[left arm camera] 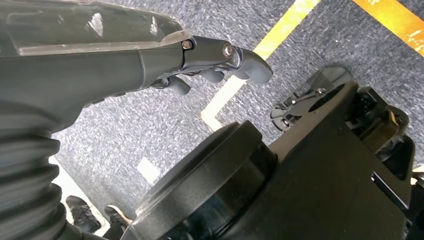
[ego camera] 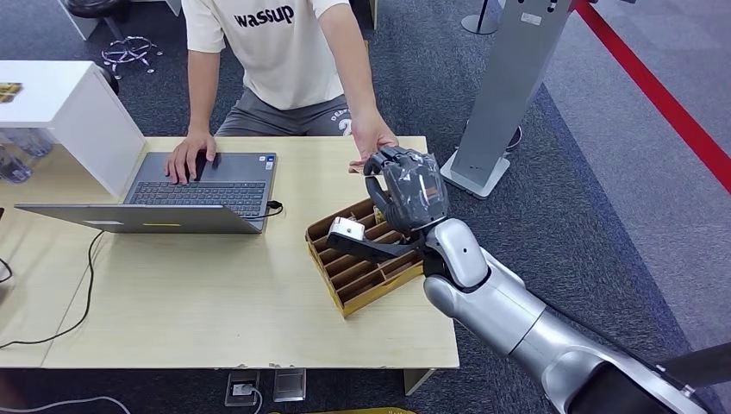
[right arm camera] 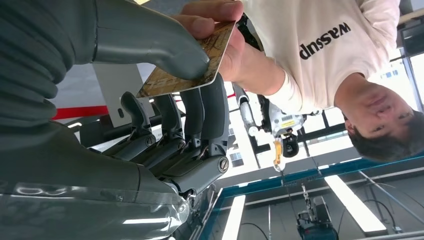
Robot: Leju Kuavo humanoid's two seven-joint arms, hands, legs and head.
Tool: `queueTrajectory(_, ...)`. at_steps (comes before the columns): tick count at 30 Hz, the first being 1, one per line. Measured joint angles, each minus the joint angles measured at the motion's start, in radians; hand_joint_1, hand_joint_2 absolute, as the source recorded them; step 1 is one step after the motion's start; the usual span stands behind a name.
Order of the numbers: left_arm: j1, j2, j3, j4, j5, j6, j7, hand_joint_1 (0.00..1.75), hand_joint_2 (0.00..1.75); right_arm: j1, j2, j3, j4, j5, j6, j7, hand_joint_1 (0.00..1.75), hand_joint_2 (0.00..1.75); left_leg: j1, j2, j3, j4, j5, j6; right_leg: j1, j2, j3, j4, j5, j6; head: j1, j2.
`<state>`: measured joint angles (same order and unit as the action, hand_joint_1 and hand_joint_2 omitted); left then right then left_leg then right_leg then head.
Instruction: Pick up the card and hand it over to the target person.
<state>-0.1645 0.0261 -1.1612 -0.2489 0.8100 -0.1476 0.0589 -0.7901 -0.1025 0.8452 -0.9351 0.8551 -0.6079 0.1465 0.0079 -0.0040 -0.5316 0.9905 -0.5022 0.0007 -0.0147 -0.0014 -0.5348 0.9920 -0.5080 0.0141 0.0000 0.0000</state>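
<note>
Closest to the right wrist camera, the right hand (right arm camera: 165,100) pinches the card (right arm camera: 187,62) between its thick thumb and the darker fingers behind it. The person's hand (right arm camera: 220,35) already has the card's far edge between thumb and fingers, so both hold it at once.

In the head view the right hand (ego camera: 405,190) is raised just beyond the wooden slotted tray (ego camera: 358,289), toward the person, whose hand (ego camera: 372,138) meets it near the far edge of the tabletop (ego camera: 215,302). The person's other hand rests on the laptop (ego camera: 185,194), well to the tray's left.

The card looks thin, stiff, light and smooth, so it probably slips easily from a face grip; the safest hold is a firm pinch across both flat faces near an edge, leaving the opposite end free for the taker. The handover seems nearly complete, with only the release left.

The left hand (left arm camera: 220,62) hangs over the carpet, fingers loosely curled, holding nothing.
</note>
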Motion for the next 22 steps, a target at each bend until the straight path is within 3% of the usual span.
queueTrajectory(3, 0.005, -0.001, 0.004, 0.002, 0.003, 0.014, -0.009, 0.00, 0.00, 0.006, 0.003, -0.001, -0.008, -0.019, -0.010, -0.010, 0.00, 1.75, 0.000, 0.000, 0.000, 0.000, 0.000, 0.000, 0.000, 0.000, 0.000, 0.000, 0.000, 0.000, 0.000, 0.000)
queueTrajectory(6, 0.016, -0.002, 0.013, 0.001, 0.012, 0.036, -0.007, 0.00, 0.00, 0.034, -0.002, -0.031, -0.062, -0.146, 0.001, -0.052, 0.00, 1.75, 0.000, 0.000, 0.000, 0.000, 0.000, 0.000, 0.000, 0.000, 0.000, 0.000, 0.000, 0.000, 0.000, 0.000)
queueTrajectory(11, 0.031, 0.005, 0.017, -0.002, 0.017, 0.068, -0.020, 0.00, 0.00, 0.105, -0.045, -0.082, -0.197, -0.566, 0.174, -0.192, 0.00, 1.75, 0.000, -0.002, -0.001, 0.001, -0.001, 0.000, 0.000, -0.002, 0.000, 0.000, -0.001, 0.000, 0.000, 0.000)
queueTrajectory(17, 0.047, 0.006, 0.026, -0.006, 0.030, 0.111, -0.052, 0.00, 0.00, 0.230, -0.142, -0.156, -0.376, -1.051, 0.332, -0.270, 0.00, 1.75, 0.000, -0.006, -0.001, 0.001, 0.000, 0.000, 0.000, -0.006, 0.001, 0.000, -0.002, 0.001, 0.000, 0.000)
queueTrajectory(19, 0.050, 0.007, 0.021, -0.008, 0.031, 0.113, -0.056, 0.00, 0.00, 0.274, -0.176, -0.175, -0.425, -1.162, 0.351, -0.287, 0.00, 1.75, 0.000, -0.007, -0.001, 0.001, 0.000, 0.000, 0.000, -0.007, 0.001, 0.000, -0.002, 0.001, 0.000, 0.000)
queueTrajectory(22, 0.050, 0.007, 0.013, -0.009, 0.029, 0.113, -0.051, 0.00, 0.00, 0.320, -0.208, -0.186, -0.469, -1.213, 0.346, -0.306, 0.00, 1.75, 0.000, -0.008, -0.001, 0.001, 0.000, 0.001, 0.000, -0.008, 0.001, -0.001, -0.002, 0.001, 0.000, 0.000)
